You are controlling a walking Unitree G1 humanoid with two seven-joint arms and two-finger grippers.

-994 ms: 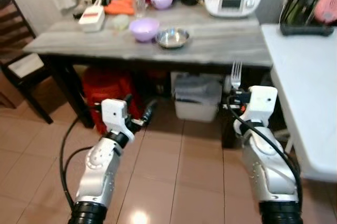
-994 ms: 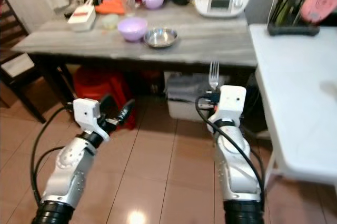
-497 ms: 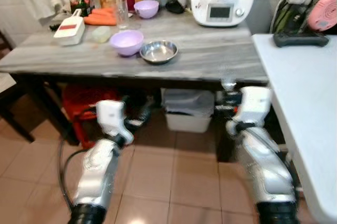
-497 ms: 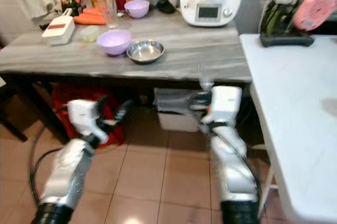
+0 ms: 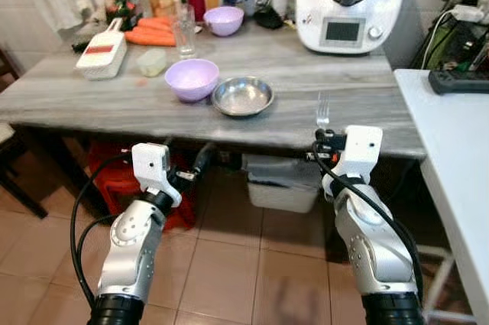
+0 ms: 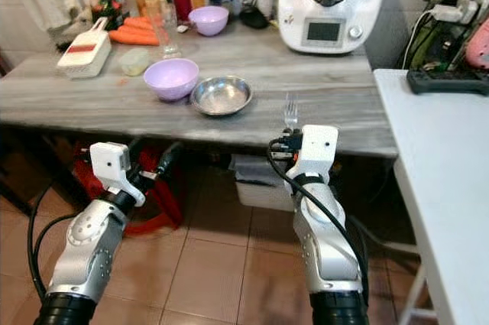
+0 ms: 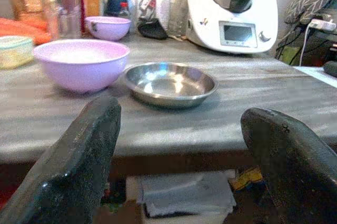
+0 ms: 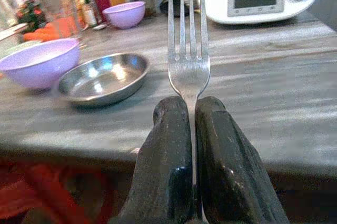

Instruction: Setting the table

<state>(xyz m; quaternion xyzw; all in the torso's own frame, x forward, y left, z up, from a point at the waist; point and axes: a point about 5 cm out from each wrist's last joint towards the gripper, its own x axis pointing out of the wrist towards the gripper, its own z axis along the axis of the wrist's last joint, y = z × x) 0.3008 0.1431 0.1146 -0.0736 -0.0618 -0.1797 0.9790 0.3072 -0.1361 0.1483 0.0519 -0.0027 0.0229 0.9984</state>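
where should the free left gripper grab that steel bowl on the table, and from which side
Take the steel bowl by its near rim, coming from the table's front edge with the open left gripper. It is shallow with a thin flared lip, and the lavender bowl crowds its left side, so one finger goes inside and one outside.

The fork's (image 8: 188,45) handle is hidden between the right gripper's (image 8: 190,129) black fingers. The big white kitchen machine (image 5: 350,0) at the far right of the table (image 5: 92,92) is cut off at the top.
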